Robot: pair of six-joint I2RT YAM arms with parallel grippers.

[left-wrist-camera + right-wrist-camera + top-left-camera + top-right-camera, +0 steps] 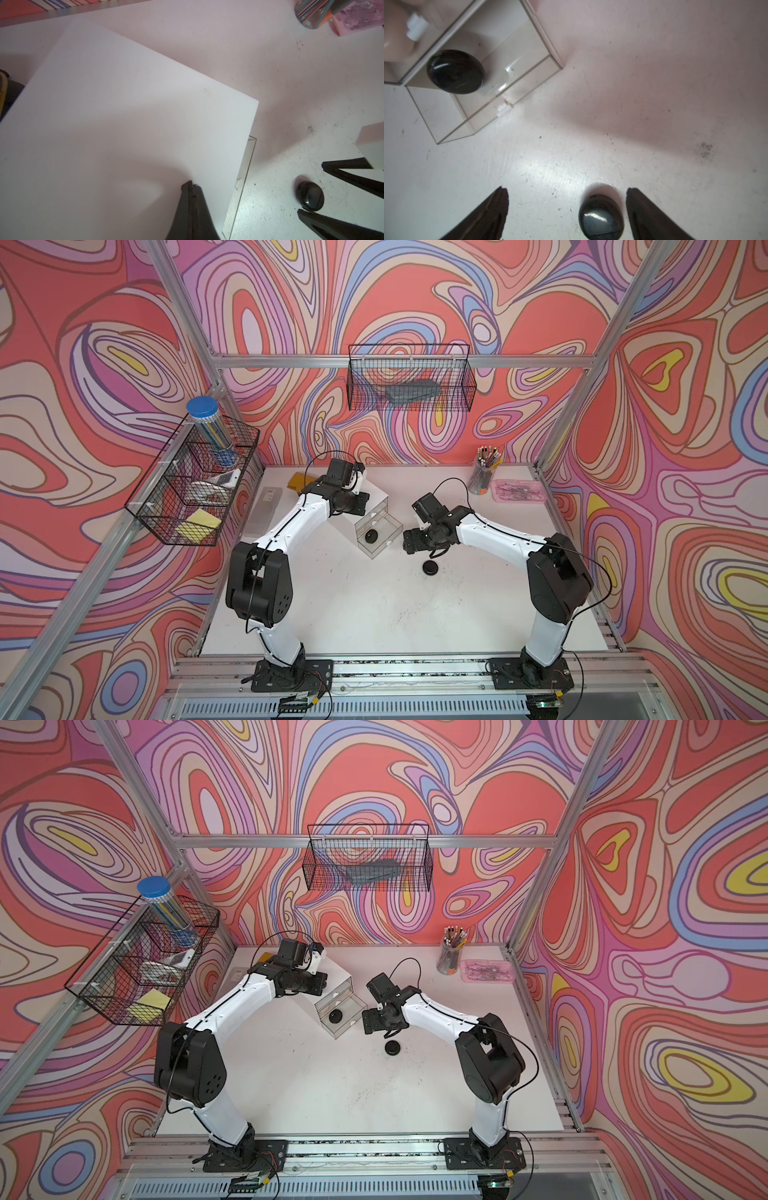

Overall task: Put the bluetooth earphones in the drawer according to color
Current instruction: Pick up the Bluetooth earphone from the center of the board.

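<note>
Loose black case [601, 217]: on the table [654, 83] near its middle, just beside the open drawer [533, 76].
Second black case [455, 71]: inside that pulled-out clear drawer.
Right pincer [568, 189]: spread wide, straddling the loose case (no contact).
Left pincer [192, 185]: clenched empty, over the white cabinet [124, 114].

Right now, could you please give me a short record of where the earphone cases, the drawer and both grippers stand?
cabinet: white, standing on the table
clear drawer: pulled out of the cabinet
black case in drawer: lying on the drawer's floor
right gripper: open, holding nothing
black case on table: between the right gripper's fingers, not gripped, not yet in the drawer
left gripper: shut, empty, tip over the cabinet top; contact unclear
</note>
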